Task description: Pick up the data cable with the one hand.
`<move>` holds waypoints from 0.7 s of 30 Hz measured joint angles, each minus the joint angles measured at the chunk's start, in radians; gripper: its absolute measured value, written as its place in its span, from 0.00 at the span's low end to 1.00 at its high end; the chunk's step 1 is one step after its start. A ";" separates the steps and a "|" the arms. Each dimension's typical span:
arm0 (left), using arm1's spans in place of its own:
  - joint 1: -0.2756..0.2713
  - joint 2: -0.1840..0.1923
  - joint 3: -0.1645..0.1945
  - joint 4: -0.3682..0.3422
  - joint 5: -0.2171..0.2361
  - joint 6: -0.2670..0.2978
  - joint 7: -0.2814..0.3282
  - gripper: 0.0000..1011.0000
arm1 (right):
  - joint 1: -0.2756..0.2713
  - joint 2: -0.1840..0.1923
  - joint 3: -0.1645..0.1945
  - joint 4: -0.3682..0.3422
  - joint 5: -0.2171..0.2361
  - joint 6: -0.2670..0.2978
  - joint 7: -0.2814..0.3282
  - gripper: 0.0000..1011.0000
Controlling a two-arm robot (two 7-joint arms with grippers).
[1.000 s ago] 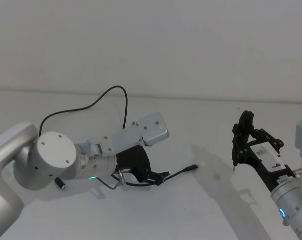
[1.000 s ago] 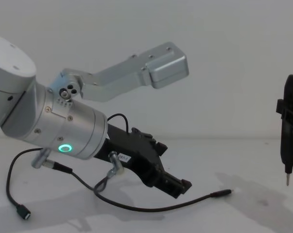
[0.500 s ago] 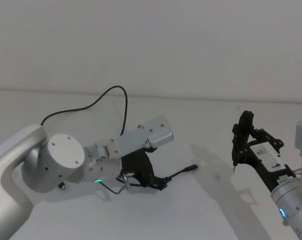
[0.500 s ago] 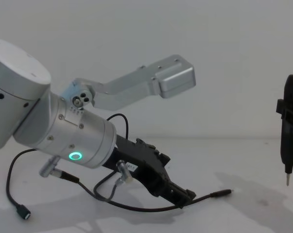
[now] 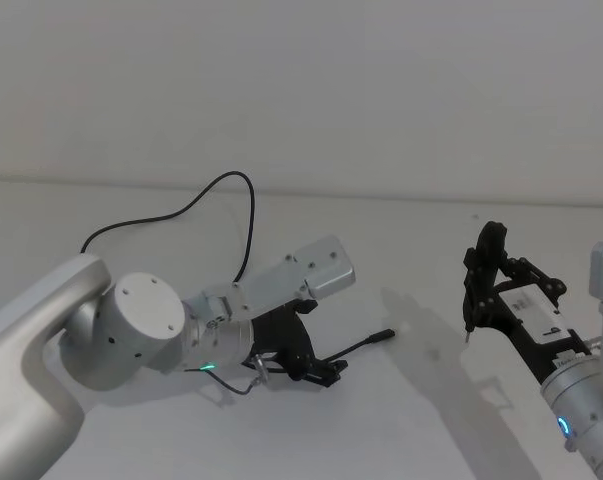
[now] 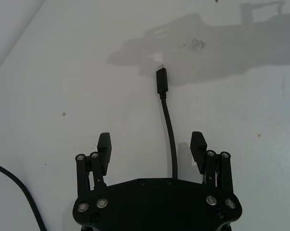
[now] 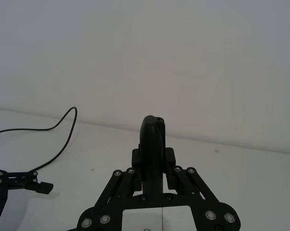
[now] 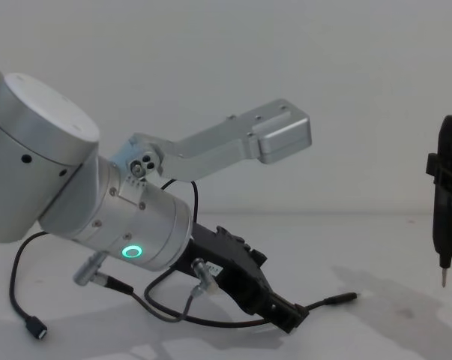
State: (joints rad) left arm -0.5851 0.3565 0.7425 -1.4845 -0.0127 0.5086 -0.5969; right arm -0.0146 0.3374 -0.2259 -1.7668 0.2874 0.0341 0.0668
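The long thin black data cable (image 5: 221, 190) lies looped on the white table (image 5: 401, 430). The black angular left gripper (image 6: 152, 147) sits low over its slim plug end, jaws spread wide. The cable passes between the fingers (image 6: 105, 144), touching neither. At the right, the black right gripper (image 7: 153, 158) is clamped on a dark pen-shaped tool (image 7: 152, 130).

White tabletop (image 5: 411, 420) before a plain pale wall (image 5: 301, 80)
Tabletop matte, meeting the wall at a straight seam; soft grey shadows (image 6: 217, 48) lie across it; a few small dark specks (image 6: 64, 114) on the surface; lighting even
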 joint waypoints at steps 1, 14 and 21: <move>0.000 -0.002 -0.001 0.001 0.000 0.003 0.001 0.99 | 0.000 0.000 0.000 0.000 0.000 0.000 0.000 0.27; 0.004 -0.039 -0.021 0.025 0.002 0.058 0.020 0.99 | 0.000 0.000 0.000 0.000 0.000 0.000 0.000 0.27; 0.002 -0.051 -0.027 0.036 0.006 0.082 0.024 0.99 | 0.000 0.000 0.000 0.000 0.000 0.000 0.000 0.27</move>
State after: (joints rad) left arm -0.5828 0.3051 0.7155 -1.4489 -0.0062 0.5901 -0.5734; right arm -0.0146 0.3374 -0.2258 -1.7668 0.2874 0.0340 0.0668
